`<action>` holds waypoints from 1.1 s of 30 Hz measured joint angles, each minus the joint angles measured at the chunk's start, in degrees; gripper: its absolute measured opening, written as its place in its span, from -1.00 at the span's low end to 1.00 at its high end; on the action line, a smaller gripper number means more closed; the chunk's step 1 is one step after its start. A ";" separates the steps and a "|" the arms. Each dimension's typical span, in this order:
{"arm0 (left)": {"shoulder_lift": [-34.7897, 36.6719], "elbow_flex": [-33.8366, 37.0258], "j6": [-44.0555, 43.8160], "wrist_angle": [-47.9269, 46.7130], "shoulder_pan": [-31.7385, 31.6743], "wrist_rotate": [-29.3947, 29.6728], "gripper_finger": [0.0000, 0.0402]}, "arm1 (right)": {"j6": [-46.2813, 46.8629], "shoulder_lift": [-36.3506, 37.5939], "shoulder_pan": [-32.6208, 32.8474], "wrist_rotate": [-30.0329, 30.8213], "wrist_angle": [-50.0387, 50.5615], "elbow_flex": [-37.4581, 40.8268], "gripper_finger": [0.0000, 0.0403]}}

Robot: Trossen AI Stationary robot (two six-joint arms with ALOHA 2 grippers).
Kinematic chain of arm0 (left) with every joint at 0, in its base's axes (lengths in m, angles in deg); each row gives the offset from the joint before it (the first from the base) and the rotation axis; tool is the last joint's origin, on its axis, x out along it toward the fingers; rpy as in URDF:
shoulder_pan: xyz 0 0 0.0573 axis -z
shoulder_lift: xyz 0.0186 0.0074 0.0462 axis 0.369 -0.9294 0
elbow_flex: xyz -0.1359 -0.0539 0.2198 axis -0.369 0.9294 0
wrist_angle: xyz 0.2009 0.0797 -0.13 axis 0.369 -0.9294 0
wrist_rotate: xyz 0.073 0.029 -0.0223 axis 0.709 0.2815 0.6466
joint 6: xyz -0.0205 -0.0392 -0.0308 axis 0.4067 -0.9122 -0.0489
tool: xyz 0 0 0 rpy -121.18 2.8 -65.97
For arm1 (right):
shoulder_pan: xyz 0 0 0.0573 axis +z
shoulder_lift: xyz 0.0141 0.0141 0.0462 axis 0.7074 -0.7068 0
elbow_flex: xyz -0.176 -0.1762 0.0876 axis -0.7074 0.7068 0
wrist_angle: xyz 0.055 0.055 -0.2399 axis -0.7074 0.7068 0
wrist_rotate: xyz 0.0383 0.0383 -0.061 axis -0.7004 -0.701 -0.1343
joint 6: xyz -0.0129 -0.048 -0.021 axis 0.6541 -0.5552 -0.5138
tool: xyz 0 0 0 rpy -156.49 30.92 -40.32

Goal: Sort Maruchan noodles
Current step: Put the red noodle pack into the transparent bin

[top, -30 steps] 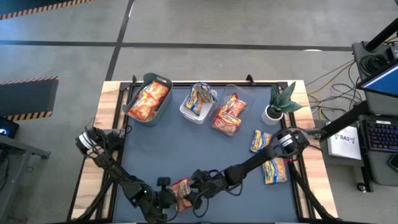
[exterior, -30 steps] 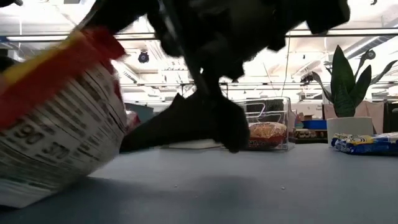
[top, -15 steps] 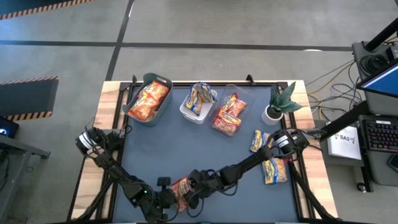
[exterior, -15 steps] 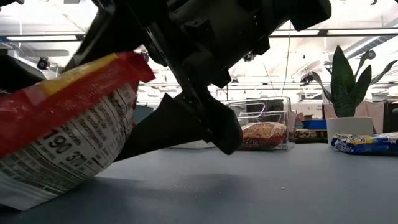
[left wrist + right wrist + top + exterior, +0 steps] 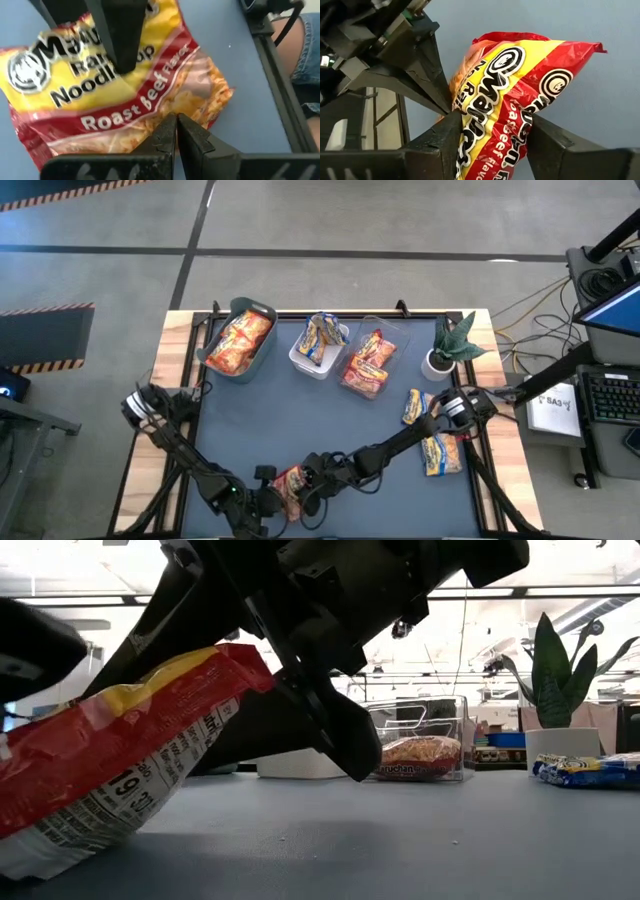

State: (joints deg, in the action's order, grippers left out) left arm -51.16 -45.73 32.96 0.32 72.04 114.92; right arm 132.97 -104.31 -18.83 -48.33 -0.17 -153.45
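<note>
Overhead, the roast beef packet (image 5: 291, 487) lies at lower centre of the blue table (image 5: 300, 420), between both hands. Low view: it sits tilted at left, crinkly, light, probably slippery; the brittle noodle block favours an edge grip. Left wrist: the left hand (image 5: 176, 131) is pinched together on the packet's edge. Right wrist: the right hand (image 5: 492, 137) straddles the packet, fingers (image 5: 445, 137) apart. Bright open room behind.

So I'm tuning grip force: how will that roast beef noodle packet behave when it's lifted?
The roast beef packet, pinched by the left hand and straddled by the right hand, looks light. Its crinkly glossy wrapper probably flexes and may slip. The noodle block inside likely stays stiff but could crack under hard squeezing.
</note>
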 joint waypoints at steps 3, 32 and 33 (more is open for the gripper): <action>1.58 0.00 1.62 -0.46 0.23 0.13 -1.00 | -0.90 0.32 -0.20 -0.15 0.13 0.00 -0.18; 28.74 0.07 32.63 -12.21 -0.57 29.36 -1.00 | -16.34 20.12 -7.97 3.19 28.07 0.09 -0.52; 28.74 0.07 32.37 -12.72 -0.82 29.29 -1.00 | -16.64 20.82 -8.13 3.17 29.36 0.09 -0.57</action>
State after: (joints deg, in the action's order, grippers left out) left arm -22.42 -45.67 65.33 -12.40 71.22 144.21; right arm 116.33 -83.49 -26.96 -45.16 29.19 -153.37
